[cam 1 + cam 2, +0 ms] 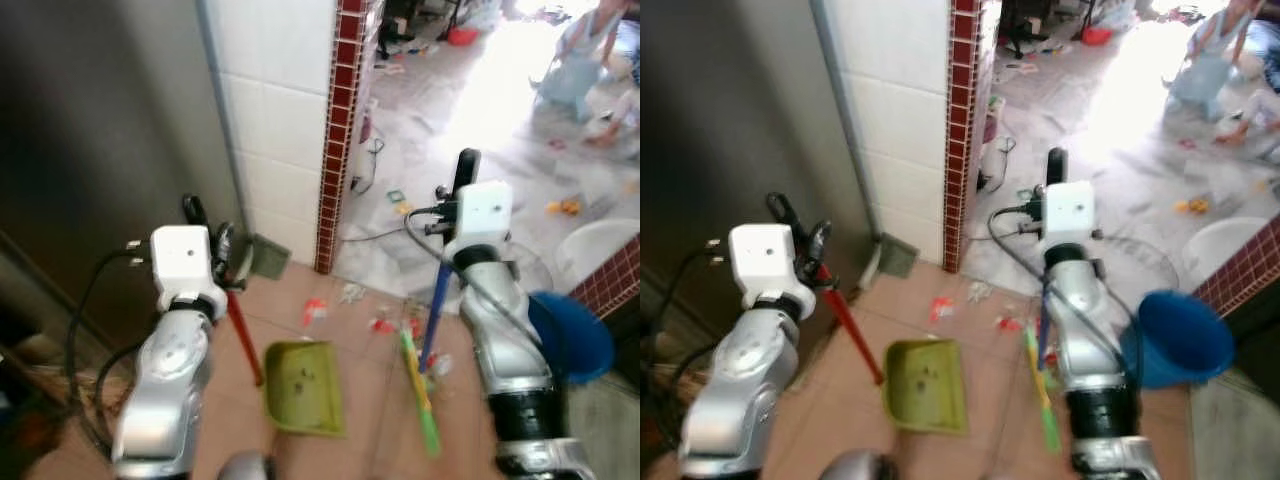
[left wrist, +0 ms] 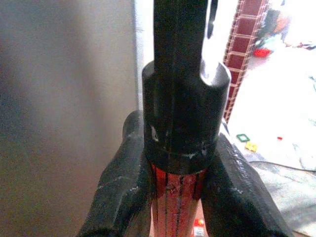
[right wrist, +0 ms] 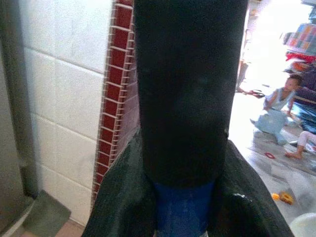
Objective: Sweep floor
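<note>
The left gripper has its jaws closed tight on the red handle of the green dustpan, just under the handle's black end cap. The pan rests flat on the terracotta floor, at about six o'clock in the head view. The right gripper has its jaws clamped round the blue shaft of the broom, below a black grip. The shaft slopes down to a green head that sits on the tiles just at three o'clock of the pan.

The litter, small red and white scraps, lies at twelve to one o'clock of the pan, towards the red-tiled pillar; one scrap sits nearer the pan's far edge. A blue bucket stands at three o'clock of the right arm. More bits are scattered on the bright marble floor beyond, where a person sits.

I judge the work barely begun. To do this step well, reach the green head past the scraps and draw them back in short low strokes, pan lip pressed flat to the tile so nothing slips under. Keep the strokes away from the cable by the pillar
</note>
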{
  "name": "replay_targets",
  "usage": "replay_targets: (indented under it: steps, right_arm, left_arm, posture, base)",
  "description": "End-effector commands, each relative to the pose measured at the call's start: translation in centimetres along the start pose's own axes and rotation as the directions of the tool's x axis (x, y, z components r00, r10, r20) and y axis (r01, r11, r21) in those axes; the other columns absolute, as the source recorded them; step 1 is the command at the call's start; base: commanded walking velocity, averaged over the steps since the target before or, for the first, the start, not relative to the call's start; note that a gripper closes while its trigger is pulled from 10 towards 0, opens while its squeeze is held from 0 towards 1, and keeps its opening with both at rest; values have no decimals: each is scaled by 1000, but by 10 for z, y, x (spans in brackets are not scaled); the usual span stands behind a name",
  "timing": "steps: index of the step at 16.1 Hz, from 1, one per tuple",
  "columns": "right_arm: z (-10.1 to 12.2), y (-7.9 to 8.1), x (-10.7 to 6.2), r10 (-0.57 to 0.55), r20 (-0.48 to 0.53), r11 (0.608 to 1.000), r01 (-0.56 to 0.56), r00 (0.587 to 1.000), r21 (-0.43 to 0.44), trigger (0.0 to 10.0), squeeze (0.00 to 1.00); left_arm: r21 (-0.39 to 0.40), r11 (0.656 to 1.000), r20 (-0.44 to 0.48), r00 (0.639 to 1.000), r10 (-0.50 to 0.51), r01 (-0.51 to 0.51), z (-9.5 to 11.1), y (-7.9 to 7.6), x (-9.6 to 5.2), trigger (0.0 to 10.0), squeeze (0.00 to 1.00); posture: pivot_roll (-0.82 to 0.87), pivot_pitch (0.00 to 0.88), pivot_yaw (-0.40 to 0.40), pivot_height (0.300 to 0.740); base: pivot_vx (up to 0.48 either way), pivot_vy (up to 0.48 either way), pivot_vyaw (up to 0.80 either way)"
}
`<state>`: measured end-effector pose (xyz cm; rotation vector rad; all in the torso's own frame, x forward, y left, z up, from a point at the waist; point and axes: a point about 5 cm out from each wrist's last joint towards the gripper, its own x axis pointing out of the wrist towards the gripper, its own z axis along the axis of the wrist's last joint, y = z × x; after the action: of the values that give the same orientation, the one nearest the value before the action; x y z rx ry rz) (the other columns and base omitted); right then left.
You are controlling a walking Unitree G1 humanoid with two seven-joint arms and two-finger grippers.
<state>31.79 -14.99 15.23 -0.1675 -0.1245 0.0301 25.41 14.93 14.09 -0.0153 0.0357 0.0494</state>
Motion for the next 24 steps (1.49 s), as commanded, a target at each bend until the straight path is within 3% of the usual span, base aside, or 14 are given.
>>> replay_targets:
  steps: [1,10,18,24]
  right_arm:
    - [14,-3,2,-5,64,1000,3,998,31,10000,0]
    - [14,-2,3,-5,65,999,3,998,37,10000,0]
    - [15,-2,4,-6,65,999,4,998,41,10000,0]
    - [18,-2,6,0,70,998,-4,998,68,10000,0]
  left_arm:
    - [17,1000,64,998,4,-5,14,-1,0,10000,0]
    - [38,999,81,997,16,-19,17,1,4,10000,0]
    - [82,995,71,996,51,-57,12,-1,13,10000,0]
    - [123,991,109,994,31,-45,3,-15,40,10000,0]
  posture:
    - [-9,46,-25,740]
    - [-13,46,-25,740]
    - [-16,54,-28,740]
    - [-58,60,-20,740]
  base:
    - [428,0,0]
    - [303,372,0]
    - [0,0,0]
    - [0,0,0]
